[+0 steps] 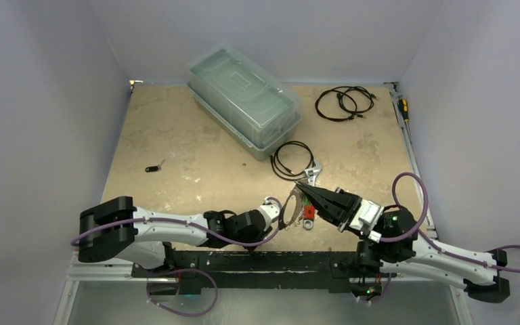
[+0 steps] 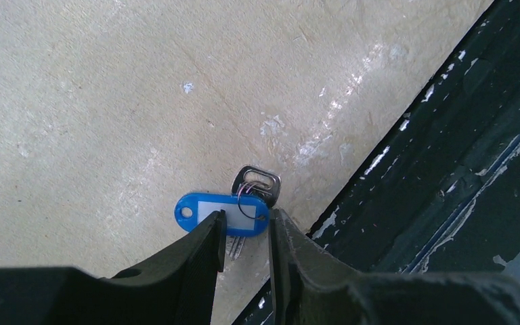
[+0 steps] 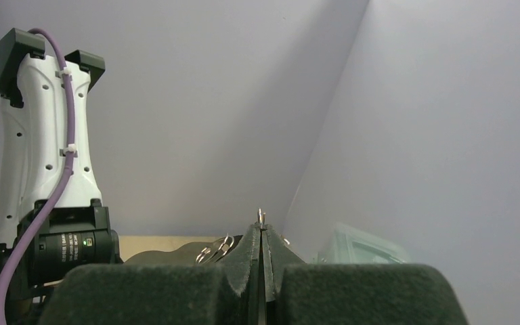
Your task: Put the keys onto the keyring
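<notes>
Two arms met over a keyring at the near edge of a bare, scuffed board.

The tan table (image 1: pixel 176 135) sat boxed in by plain pale walls (image 1: pixel 40 101), its surface scratched and blotched white near the black rail (image 2: pixel 447 169). At the far side stood a clear greenish lidded bin (image 1: pixel 244 101), set on a slant; I couldn't make out anything inside it. Two black cable coils (image 1: pixel 344 103) (image 1: pixel 292 159) lay near it, with a wrench (image 1: pixel 315 173) just beside the nearer one. A black-tagged key (image 1: pixel 152 168) lay alone on the left. The keyring (image 1: pixel 289 210) stood between the grippers. The right gripper (image 3: pixel 262 233) was clenched on a sliver of its metal. The left gripper (image 2: pixel 247 227) had its jaws partly apart around a blue-tagged key (image 2: pixel 206 208) by the rail; whether it pinched it, I couldn't tell.
</notes>
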`<state>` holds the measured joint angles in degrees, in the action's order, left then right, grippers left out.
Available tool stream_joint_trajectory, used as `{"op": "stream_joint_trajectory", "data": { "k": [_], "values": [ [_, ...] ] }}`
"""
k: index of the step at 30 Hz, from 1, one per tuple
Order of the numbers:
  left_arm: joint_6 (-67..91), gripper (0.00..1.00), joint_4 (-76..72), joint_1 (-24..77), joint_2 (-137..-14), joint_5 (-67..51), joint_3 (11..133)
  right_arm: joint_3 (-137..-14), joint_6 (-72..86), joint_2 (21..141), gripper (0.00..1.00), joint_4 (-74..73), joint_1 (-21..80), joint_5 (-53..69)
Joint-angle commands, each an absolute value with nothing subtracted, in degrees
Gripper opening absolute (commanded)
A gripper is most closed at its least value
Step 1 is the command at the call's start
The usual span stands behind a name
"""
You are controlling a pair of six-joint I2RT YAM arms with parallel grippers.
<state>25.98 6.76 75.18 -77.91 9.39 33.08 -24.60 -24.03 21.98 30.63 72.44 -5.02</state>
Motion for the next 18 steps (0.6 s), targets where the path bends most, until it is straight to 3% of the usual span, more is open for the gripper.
{"op": "stream_joint_trajectory", "data": {
  "k": [1, 18],
  "values": [
    [26.11, 0.31, 6.16, 75.84, -78.58, 11.14, 35.42, -25.31, -23.91, 22.15, 0.00, 33.05, 72.69, -5.94],
    [24.83, 0.33, 9.22, 80.18, -82.29, 18.69, 39.44, -25.49, -23.82, 22.15, 0.00, 32.68, 72.69, -5.88]
  ]
}}
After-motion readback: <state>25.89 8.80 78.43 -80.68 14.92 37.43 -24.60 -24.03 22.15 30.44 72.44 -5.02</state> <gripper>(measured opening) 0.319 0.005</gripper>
